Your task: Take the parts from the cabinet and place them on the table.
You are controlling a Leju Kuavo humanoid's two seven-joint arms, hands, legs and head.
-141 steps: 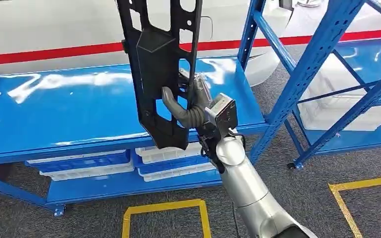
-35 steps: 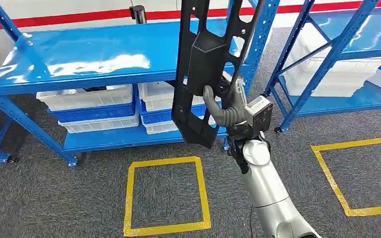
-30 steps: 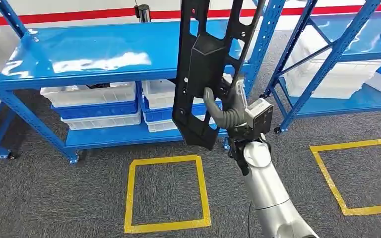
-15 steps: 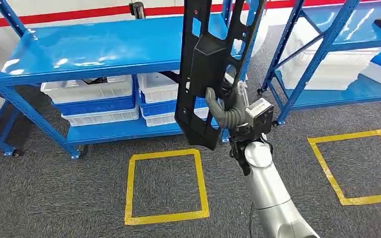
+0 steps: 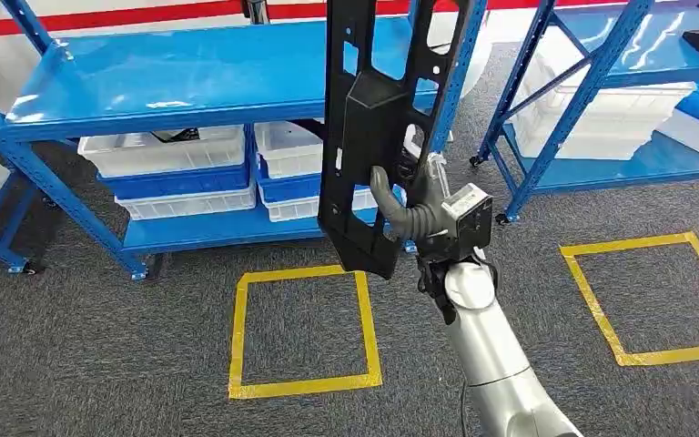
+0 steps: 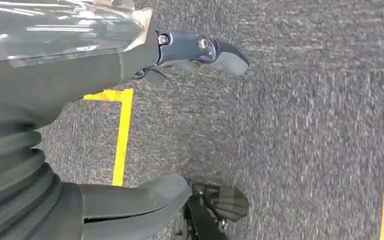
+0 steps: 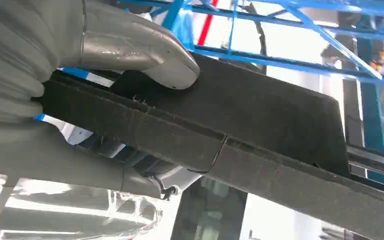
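Head view is showing the blue shelving rack [image 5: 146,86] standing ahead over grey carpet, with white bins [image 5: 168,155] sitting on its lower level. Standing nearly upright in front of it, the long black part [image 5: 373,137] is being clamped by the right hand [image 5: 410,214], thumb wrapping its face. Off the rack entirely, it is hanging above the yellow floor square [image 5: 305,328]. Hanging low, the left hand [image 6: 130,65] is holding nothing, fingers apart.

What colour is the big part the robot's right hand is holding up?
Black, matte. The part held by the right hand shows best in the head view.
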